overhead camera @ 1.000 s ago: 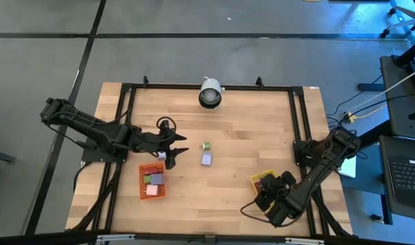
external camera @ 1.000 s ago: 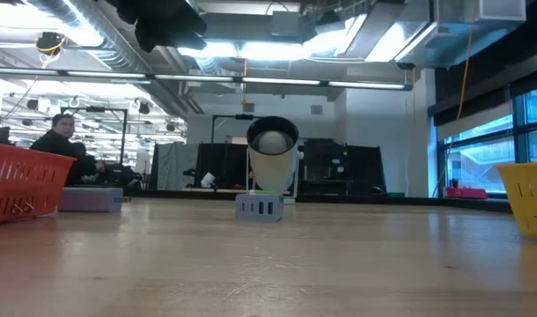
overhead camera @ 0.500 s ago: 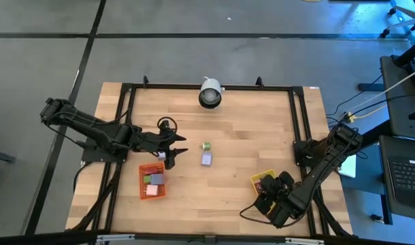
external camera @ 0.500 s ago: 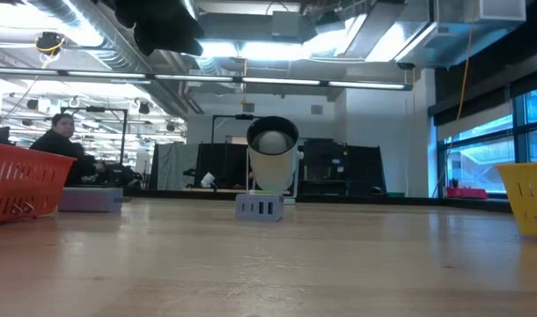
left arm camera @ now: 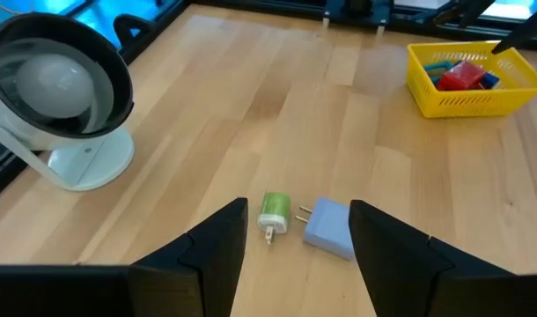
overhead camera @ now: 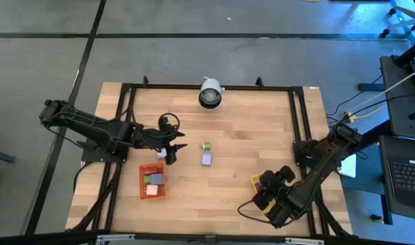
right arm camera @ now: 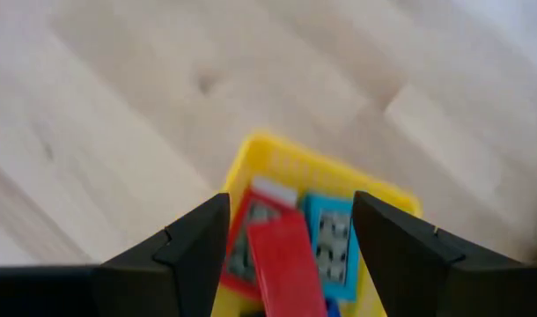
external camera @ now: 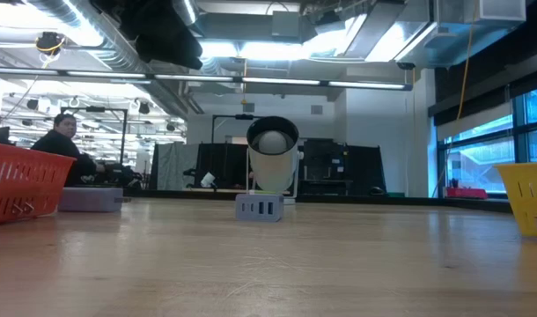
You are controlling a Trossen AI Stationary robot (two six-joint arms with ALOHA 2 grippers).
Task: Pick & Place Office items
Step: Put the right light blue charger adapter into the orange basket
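Your green plug [left arm camera: 274,212] and lilac adapter [left arm camera: 328,226] are lying side by side mid-table, just ahead of your left gripper [left arm camera: 297,236], which is hanging open and empty. Your right gripper [right arm camera: 288,231] is hovering wide open over the yellow tray [right arm camera: 290,159] holding red and blue pieces.

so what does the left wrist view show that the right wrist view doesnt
Only the left wrist view shows the loose pieces on the table: a green plug lying beside a lilac block, apart from it, plus the white desk lamp and the left gripper with its jaws open and empty. Only the right wrist view shows the right gripper, jaws open, directly above the tray, and a red block and teal block close up. Both show the yellow tray holding red and blue pieces, and the wooden tabletop.
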